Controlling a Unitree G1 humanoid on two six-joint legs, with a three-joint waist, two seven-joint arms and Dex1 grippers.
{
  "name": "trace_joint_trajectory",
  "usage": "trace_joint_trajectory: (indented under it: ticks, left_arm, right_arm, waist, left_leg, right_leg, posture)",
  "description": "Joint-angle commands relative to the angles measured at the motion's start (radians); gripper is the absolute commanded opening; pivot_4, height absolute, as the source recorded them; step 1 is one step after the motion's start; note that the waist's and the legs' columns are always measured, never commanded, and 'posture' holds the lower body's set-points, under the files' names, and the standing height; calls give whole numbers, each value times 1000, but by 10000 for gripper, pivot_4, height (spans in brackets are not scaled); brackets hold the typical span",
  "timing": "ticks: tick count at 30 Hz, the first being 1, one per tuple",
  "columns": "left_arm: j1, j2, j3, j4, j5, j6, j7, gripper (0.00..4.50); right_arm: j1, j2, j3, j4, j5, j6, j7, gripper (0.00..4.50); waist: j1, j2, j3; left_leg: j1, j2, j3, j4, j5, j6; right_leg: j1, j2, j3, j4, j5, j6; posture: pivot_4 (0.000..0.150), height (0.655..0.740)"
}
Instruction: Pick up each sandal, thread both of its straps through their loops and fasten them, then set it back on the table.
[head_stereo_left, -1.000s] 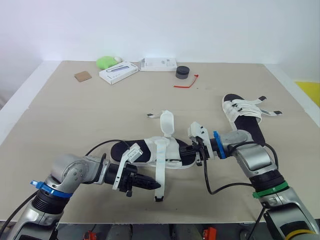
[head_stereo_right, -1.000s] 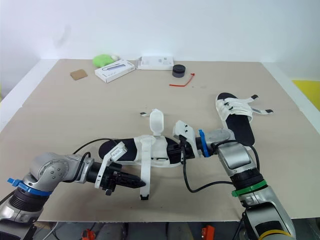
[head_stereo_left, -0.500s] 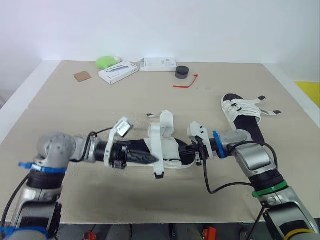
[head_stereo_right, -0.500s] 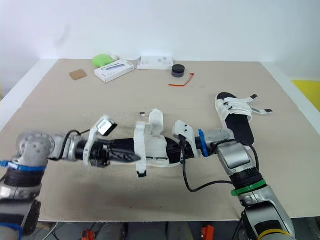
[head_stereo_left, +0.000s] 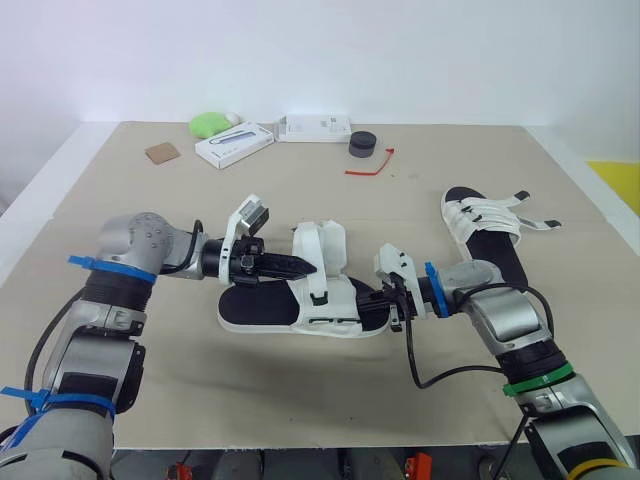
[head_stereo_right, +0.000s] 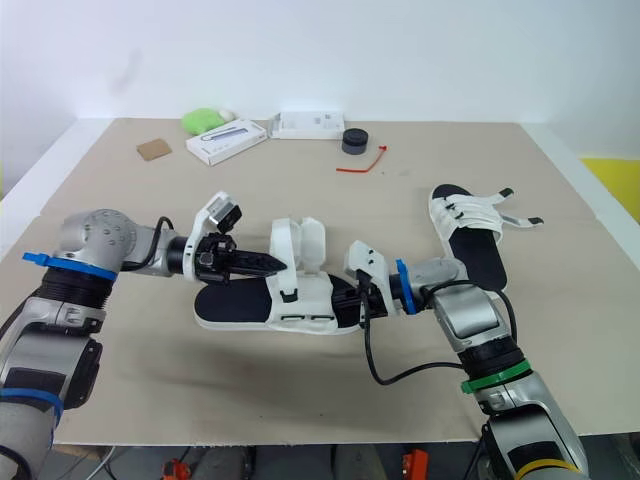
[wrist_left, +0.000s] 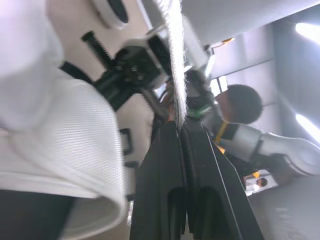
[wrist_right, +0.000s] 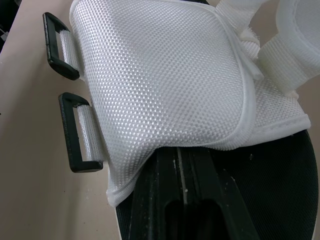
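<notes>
A black-soled sandal (head_stereo_left: 262, 307) with a white mesh upper (wrist_right: 160, 80) lies at the table's middle. My left gripper (head_stereo_left: 306, 265) is shut on one of its white straps (wrist_left: 175, 75), holding it across the top of the upper. My right gripper (head_stereo_left: 373, 301) is shut on the sandal's right end, its fingers (wrist_right: 182, 195) tucked under the mesh. Two black loops (wrist_right: 76, 133) hang at the edge of the upper. A second sandal (head_stereo_left: 492, 238) lies flat at the right, its straps across the upper with loose ends trailing.
At the back of the table lie a green object (head_stereo_left: 208, 124), a white box (head_stereo_left: 236, 144), another white box (head_stereo_left: 316, 127), a black round cap (head_stereo_left: 362, 145), a red tie (head_stereo_left: 370, 166) and a brown square (head_stereo_left: 164, 153).
My left gripper has swung from the table's front edge up and back over the sandal, carrying the strap from hanging down in front to lying over the upper. The right arm stayed put.
</notes>
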Motion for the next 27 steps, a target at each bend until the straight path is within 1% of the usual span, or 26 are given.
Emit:
trace_joint_trajectory:
  ticks: [1,7,15,21,27]
  left_arm:
    - [-45,-9,-42,35,57,-39,-85,433]
    - [-52,-12,-102,49,126,-61,-172,433]
    - [-59,-3,-123,51,176,-52,-239,433]
    - [-32,-17,-117,28,189,-25,-220,433]
    - [-51,-74,-43,65,189,18,-140,433]
  right_arm:
    - [44,3,59,30,-26,44,-15,0]
    - [53,-5,50,15,-22,56,-20,0]
    - [53,-5,50,14,-21,59,-24,0]
    - [48,1,52,22,-22,55,-25,0]
    - [46,6,55,27,-23,53,-27,0]
  waist:
    - [0,0,0]
    - [0,0,0]
    - [0,0,0]
    - [0,0,0]
    - [0,0,0]
  left_leg:
    - [0,0,0,0,0,0]
    - [-1,0,0,0,0,0]
    - [-1,0,0,0,0,0]
    - [-1,0,0,0,0,0]
    - [-1,0,0,0,0,0]
  right_leg:
    - [0,0,0,0,0,0]
    - [0,0,0,0,0,0]
    - [0,0,0,0,0,0]
    - [0,0,0,0,0,0]
    - [0,0,0,0,0,0]
  posture:
    - [1500,7400]
    - [1500,7400]
    - [1500,7400]
    - [1500,7400]
    - [1500,7400]
